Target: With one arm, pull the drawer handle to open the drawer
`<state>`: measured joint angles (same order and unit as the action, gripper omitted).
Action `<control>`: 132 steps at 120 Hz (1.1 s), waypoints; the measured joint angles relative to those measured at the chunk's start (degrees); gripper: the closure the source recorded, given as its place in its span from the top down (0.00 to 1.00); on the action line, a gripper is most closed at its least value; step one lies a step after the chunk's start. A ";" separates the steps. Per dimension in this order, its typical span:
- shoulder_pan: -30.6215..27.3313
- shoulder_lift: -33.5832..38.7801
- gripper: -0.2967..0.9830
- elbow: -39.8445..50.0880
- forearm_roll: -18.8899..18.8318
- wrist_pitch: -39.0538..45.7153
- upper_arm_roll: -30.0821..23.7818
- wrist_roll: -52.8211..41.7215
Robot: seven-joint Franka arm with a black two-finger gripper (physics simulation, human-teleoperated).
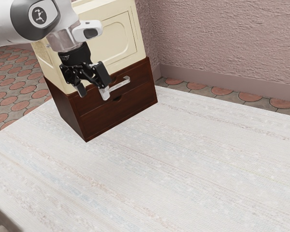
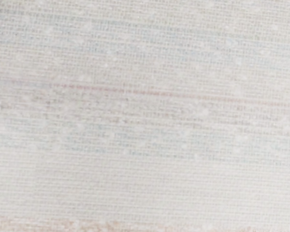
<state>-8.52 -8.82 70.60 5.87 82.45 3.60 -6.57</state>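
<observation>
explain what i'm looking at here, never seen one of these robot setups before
This is a computer simulation of one robot arm ending in a black two-finger gripper. The exterior view comes from a camera at the arm's side; the wrist view comes from one on its hand and looks onto the pale, striped tabletop.

On that tabletop stands a dark brown drawer unit with a cream cabinet on top. The upper drawer carries a silver handle, and the drawers look closed. The gripper is open beside the handle's near end, with nothing held between its fingers. The job is to pull that handle.
</observation>
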 joint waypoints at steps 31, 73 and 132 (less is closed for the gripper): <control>0.00 0.24 0.77 -1.12 0.00 -0.47 0.00 -0.93; 0.11 -2.77 0.77 -15.14 -8.36 -3.81 -1.92 -2.83; 0.09 -15.48 0.77 -13.39 -11.85 14.58 -2.94 -9.97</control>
<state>-8.43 -24.31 57.21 -5.97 97.03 0.66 -16.54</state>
